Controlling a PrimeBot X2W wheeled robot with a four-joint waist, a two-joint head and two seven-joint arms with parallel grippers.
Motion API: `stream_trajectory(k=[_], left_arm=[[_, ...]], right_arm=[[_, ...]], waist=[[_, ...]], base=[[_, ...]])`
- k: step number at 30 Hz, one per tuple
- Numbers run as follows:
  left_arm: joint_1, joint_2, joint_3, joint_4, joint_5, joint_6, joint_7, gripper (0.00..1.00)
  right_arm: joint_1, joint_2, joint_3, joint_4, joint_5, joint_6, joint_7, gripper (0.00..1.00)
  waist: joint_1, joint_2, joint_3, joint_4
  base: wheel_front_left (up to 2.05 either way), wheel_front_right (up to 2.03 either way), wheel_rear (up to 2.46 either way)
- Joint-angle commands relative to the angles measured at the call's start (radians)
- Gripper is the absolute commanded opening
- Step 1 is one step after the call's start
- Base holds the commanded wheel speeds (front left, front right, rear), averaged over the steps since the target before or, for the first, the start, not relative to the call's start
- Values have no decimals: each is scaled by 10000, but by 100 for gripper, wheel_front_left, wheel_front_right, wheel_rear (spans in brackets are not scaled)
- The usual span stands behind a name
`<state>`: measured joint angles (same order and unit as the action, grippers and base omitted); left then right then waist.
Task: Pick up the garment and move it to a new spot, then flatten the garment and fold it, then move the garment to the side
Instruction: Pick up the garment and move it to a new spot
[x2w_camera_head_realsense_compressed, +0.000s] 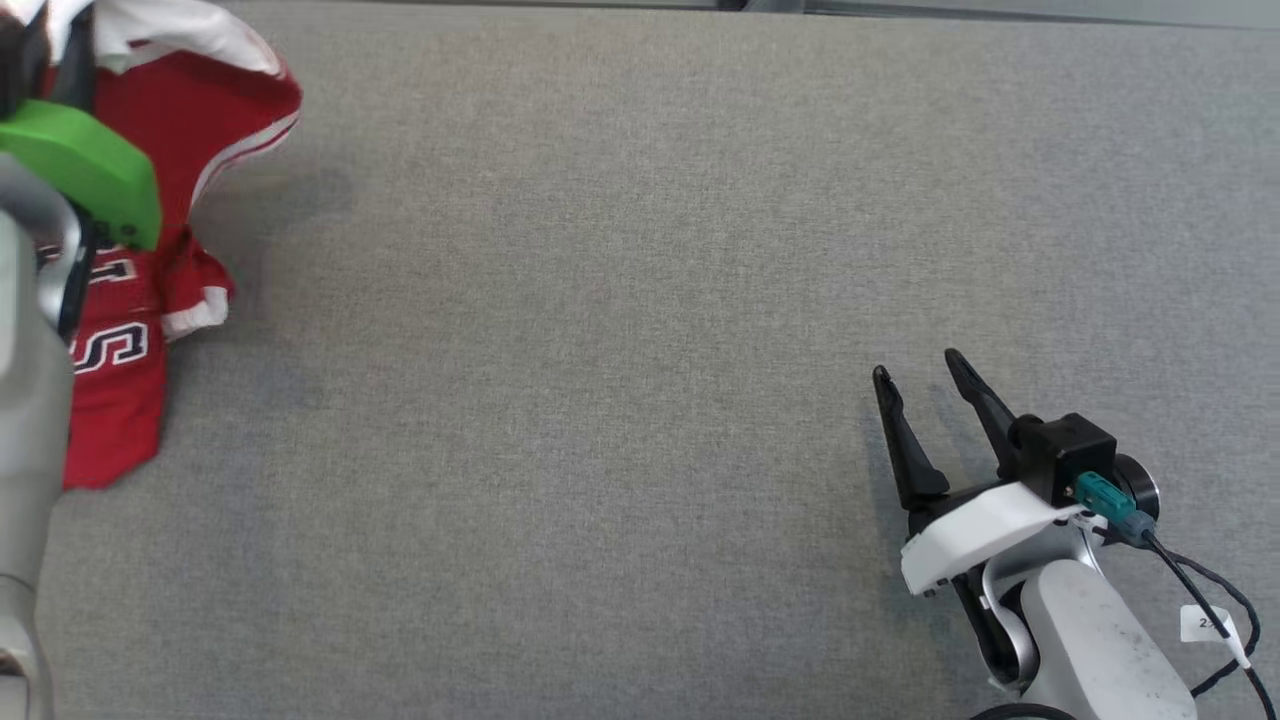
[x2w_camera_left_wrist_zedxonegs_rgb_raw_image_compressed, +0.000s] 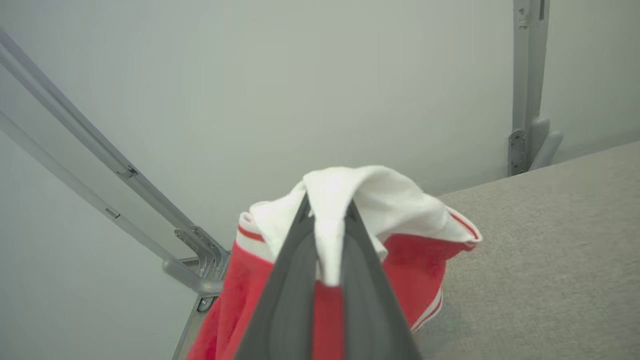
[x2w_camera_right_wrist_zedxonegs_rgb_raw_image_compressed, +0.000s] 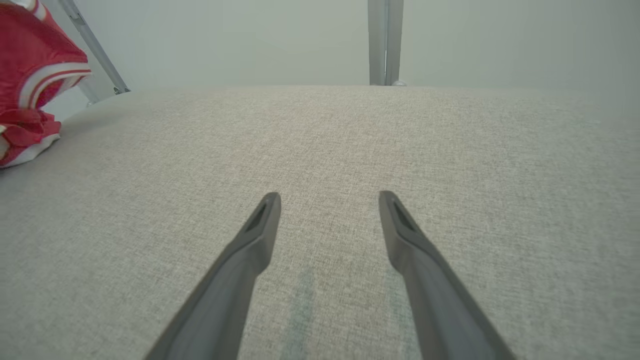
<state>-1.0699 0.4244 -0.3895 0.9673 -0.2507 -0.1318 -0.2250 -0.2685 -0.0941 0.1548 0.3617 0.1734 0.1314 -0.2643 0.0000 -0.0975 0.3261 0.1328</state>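
The garment is a red jersey with white trim and lettering, bunched at the far left edge of the grey table. In the left wrist view my left gripper is shut on a white fold of the garment, its two dark fingers pressed together with cloth between them. In the head view the left arm's green-capped wrist covers part of the garment. My right gripper stands open over bare table at the lower right, far from the garment, with nothing between its fingers.
The grey fabric-covered table stretches wide between the garment and my right gripper. A pale wall and metal frame bars stand behind the table's far edge. A black cable with a tag trails from the right wrist.
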Motion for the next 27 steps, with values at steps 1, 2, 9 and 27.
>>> stream_trajectory(k=[1, 2, 9, 27], left_arm=[[-143, -116, -218, -234, -157, 17, -95, 0], [-179, -278, -500, -536, -400, 17, -140, 0], [608, -1360, -2155, -2512, -1827, 15, -365, 0], [1461, -3645, -2050, -3556, -1675, 622, -393, 10]], right_arm=[[162, 36, -51, -32, 40, -13, -7, 100], [216, 84, -83, -50, 82, -13, -7, 100], [586, 339, -337, -52, 225, -13, -8, 100], [620, 423, -269, -101, 605, -13, -6, 100]], waist=[[0, 1, -395, -341], [0, 1, -446, -433], [0, 1, -833, -1344], [0, 1, -313, -4199]], base=[[0, 0, 0], [0, 0, 0], [0, 0, 0], [0, 0, 0]])
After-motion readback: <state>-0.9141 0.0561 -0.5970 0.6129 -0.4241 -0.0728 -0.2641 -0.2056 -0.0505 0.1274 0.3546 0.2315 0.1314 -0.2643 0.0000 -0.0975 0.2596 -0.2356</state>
